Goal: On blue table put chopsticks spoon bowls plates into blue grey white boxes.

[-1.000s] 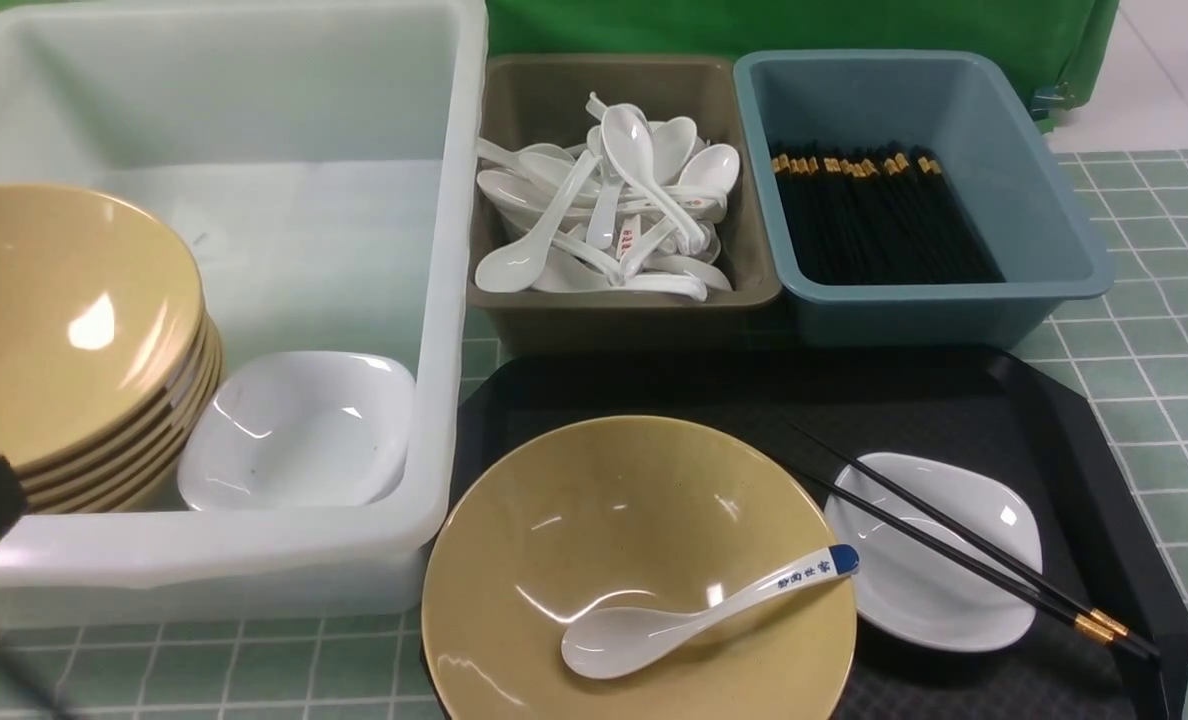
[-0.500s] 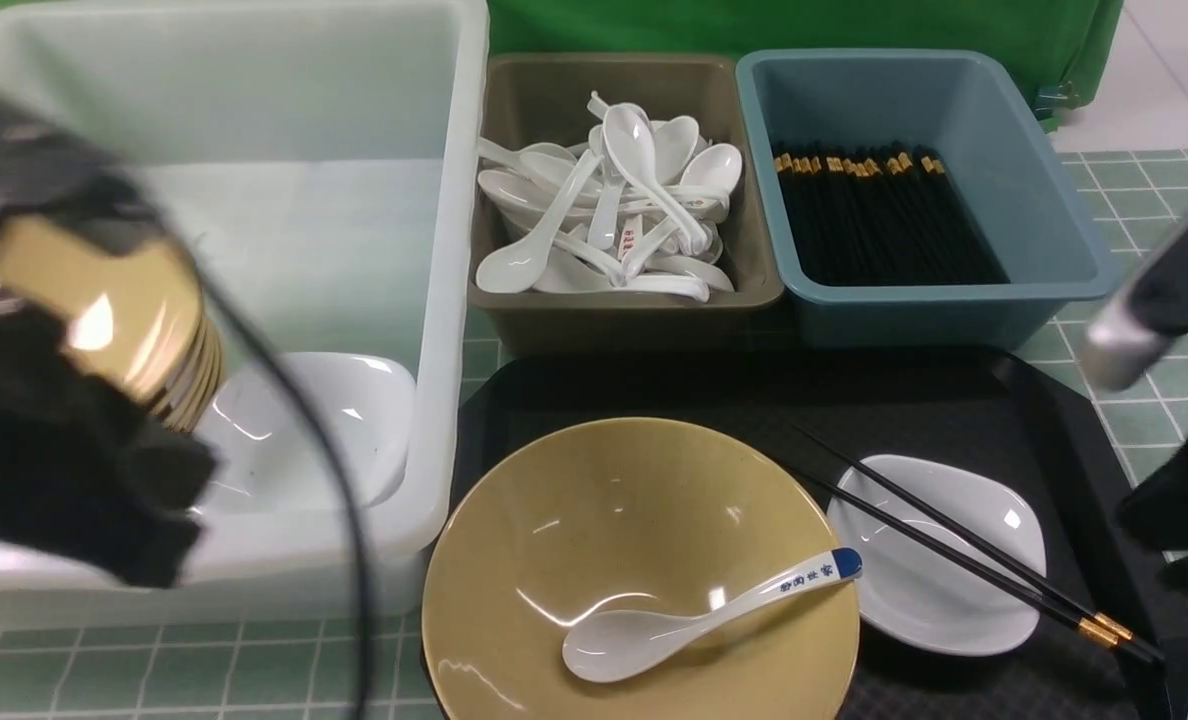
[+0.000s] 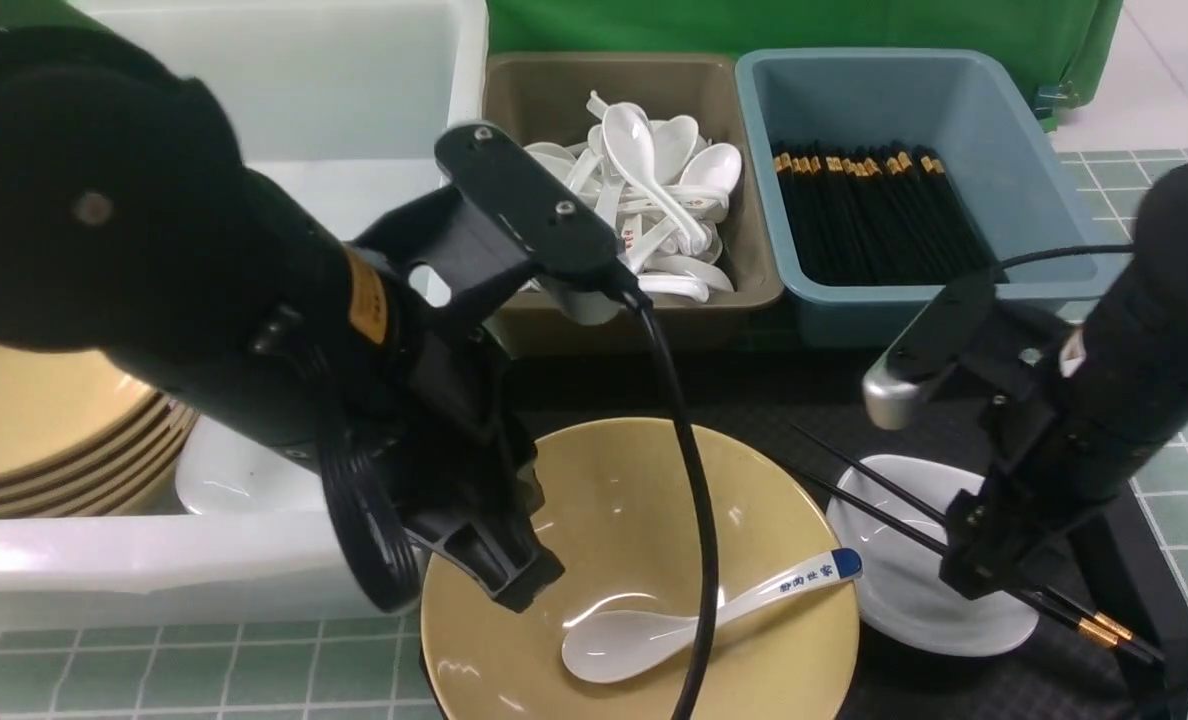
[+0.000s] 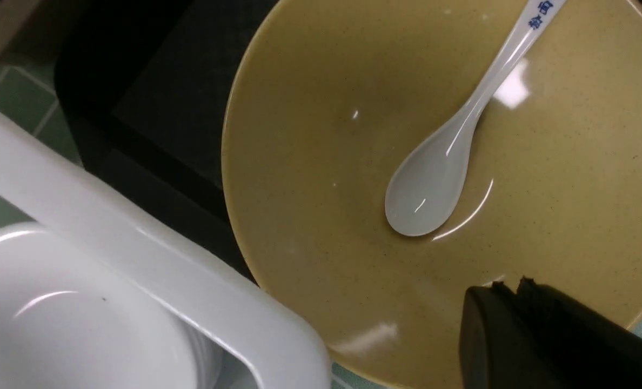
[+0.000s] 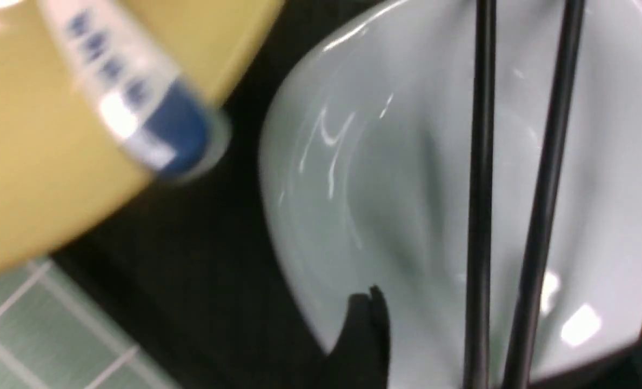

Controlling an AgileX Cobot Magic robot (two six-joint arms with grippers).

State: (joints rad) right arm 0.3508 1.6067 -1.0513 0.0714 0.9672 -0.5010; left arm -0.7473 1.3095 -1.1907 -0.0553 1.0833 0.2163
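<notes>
A yellow bowl (image 3: pixel 604 510) on the black tray (image 3: pixel 754 390) holds a white spoon (image 3: pixel 674 620) with a blue-tipped handle. Beside it a white plate (image 3: pixel 904 600) has two black chopsticks (image 3: pixel 884 483) lying across it. My left gripper (image 3: pixel 519 590) hangs over the bowl's near left side; in the left wrist view its tips (image 4: pixel 507 283) are together and hold nothing. My right gripper (image 3: pixel 974 575) is open over the plate (image 5: pixel 380 162), with its fingers on either side of the chopsticks (image 5: pixel 480 162).
The white box (image 3: pixel 254 560) at the left holds a stack of yellow bowls (image 3: pixel 24 440) and a white plate (image 3: pixel 224 475). The grey box (image 3: pixel 514 90) holds white spoons. The blue box (image 3: pixel 954 80) holds black chopsticks. The green tiled table surrounds the tray.
Both arms have swung into view. The left gripper has come over the yellow bowl and the right gripper down over the white plate and chopsticks. The tableware has not moved.
</notes>
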